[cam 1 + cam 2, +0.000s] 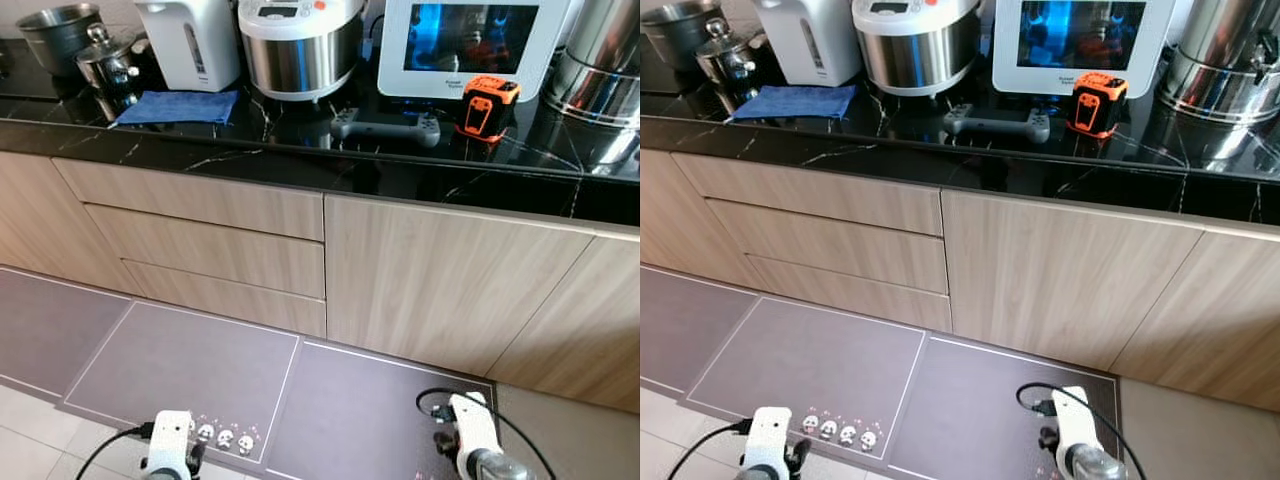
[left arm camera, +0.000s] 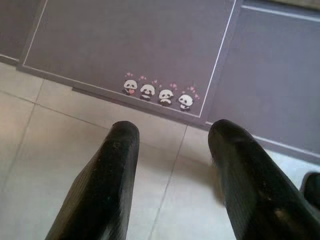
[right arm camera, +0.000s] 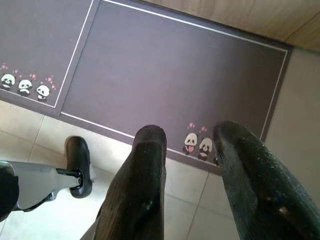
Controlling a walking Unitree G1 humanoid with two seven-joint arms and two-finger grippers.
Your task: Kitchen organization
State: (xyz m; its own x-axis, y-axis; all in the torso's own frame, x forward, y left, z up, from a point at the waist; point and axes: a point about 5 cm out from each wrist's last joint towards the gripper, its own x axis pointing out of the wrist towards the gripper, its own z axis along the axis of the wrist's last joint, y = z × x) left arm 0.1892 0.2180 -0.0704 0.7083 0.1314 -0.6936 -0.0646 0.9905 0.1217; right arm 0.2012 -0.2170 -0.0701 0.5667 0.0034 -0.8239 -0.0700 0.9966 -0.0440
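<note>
Both sets of fingers are spread apart and hold nothing: your left gripper [image 2: 172, 165] hangs over the pale floor tiles [image 2: 60, 135] near the purple mat's [image 1: 200, 370] row of panda prints [image 2: 157, 92], and your right gripper [image 3: 197, 170] hangs over the same mat's edge by another panda pair [image 3: 195, 145]. Up on the black marble surface [image 1: 300, 135] you have a blue cloth [image 1: 178, 107], a white kettle [image 1: 190, 40], a rice cooker [image 1: 298, 45], a grey controller [image 1: 385, 126] and an orange device [image 1: 488, 106], all well apart from both grippers.
</note>
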